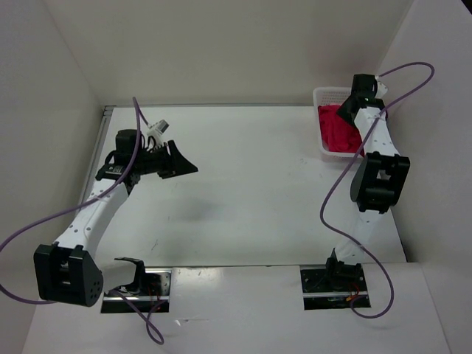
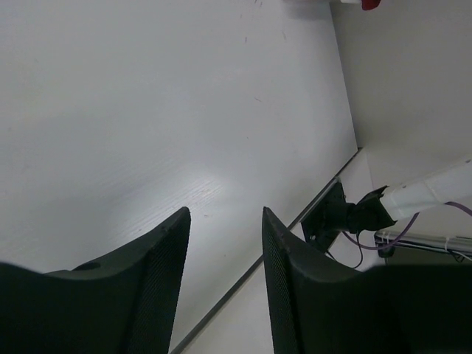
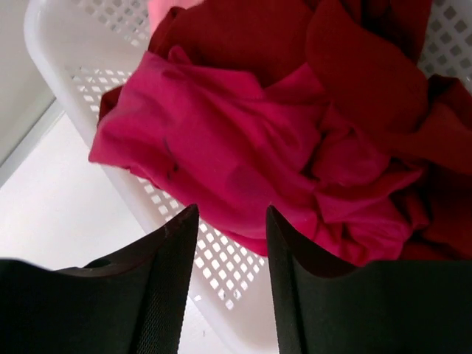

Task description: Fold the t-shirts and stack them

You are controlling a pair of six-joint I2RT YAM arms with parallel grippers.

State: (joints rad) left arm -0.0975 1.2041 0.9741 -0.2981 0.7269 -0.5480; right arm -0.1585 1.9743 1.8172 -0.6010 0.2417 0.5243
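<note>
From above: one white mesh basket (image 1: 324,93) at the worktop's (image 1: 243,199) far right corner, t-shirts (image 1: 339,131) crumpled inside, long axis not tellable; right gripper (image 1: 345,112) over it, left gripper (image 1: 184,166) above the left side. Left wrist: jaws parted, empty. Right wrist: jaws parted, empty, above three: one magenta t-shirt (image 3: 221,140), one dark red t-shirt (image 3: 354,66), one salmon t-shirt (image 3: 158,9), barely showing.
</note>
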